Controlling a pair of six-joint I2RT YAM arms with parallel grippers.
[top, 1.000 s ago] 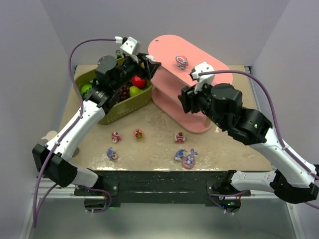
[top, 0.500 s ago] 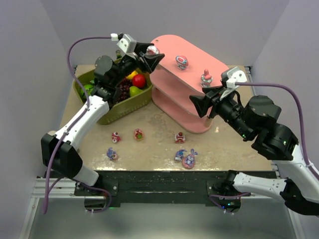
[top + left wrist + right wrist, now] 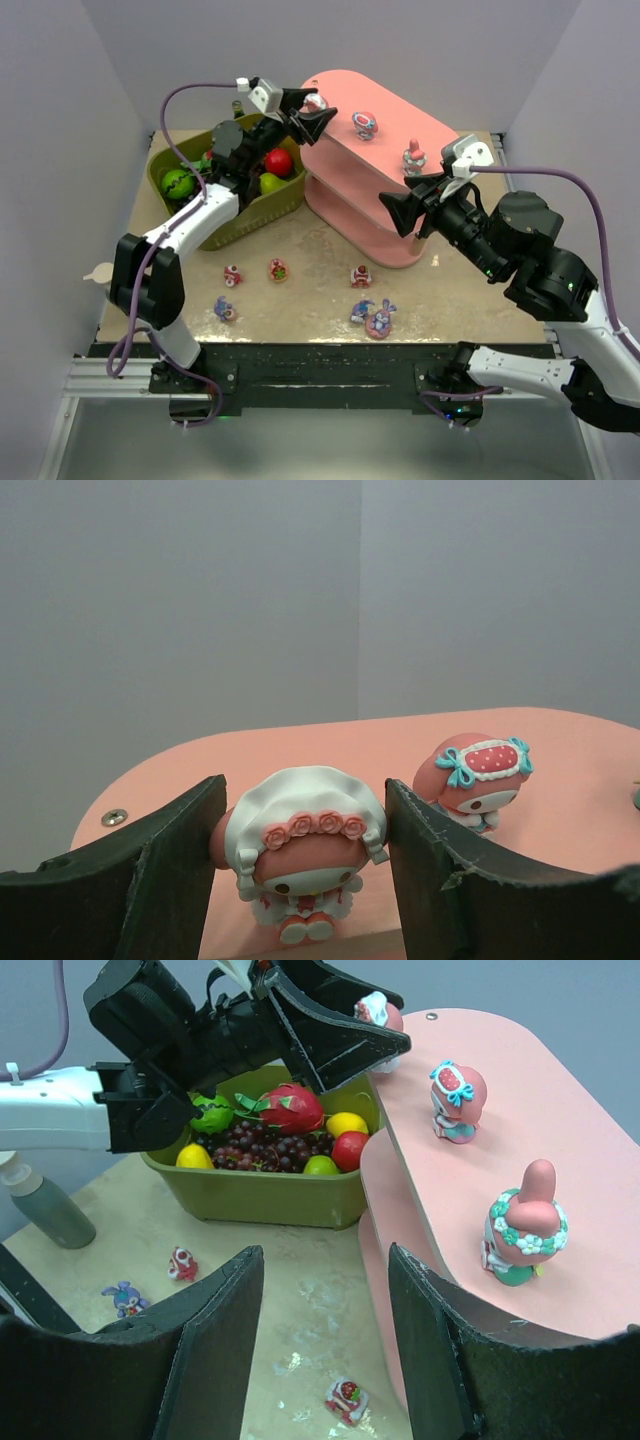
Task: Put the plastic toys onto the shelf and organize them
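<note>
**Figure: loading the top board.** Over the last second I swung the left tool [image 3: 316, 108] away from the olive-green oblong basket [image 3: 240, 215] of plastic fruit to the left end of the pink three-tier shelf [image 3: 343, 88] with its long oval boards. Its fingers pinched the white-bonneted pink figurine [image 3: 305, 850], one on each flank. The figurine's feet were at the near edge of the top board, and I could not tell whether they rested on it.

In the same interval I drew the right tool [image 3: 322, 1260] off the shelf. It hung beside the top board, fingers spread and empty. The long-eared pink figurine with a green wreath [image 3: 522, 1225] now stood upright where that tool had been. It was well apart from the figurine with a red dotted cap [image 3: 478, 780] at mid-board.

I judged that two toys were shelved and a third was ready for release. Six small glossy plastic toys [image 3: 278, 269] lay loose on the worktop [image 3: 310, 240], so most of the task remained.
</note>
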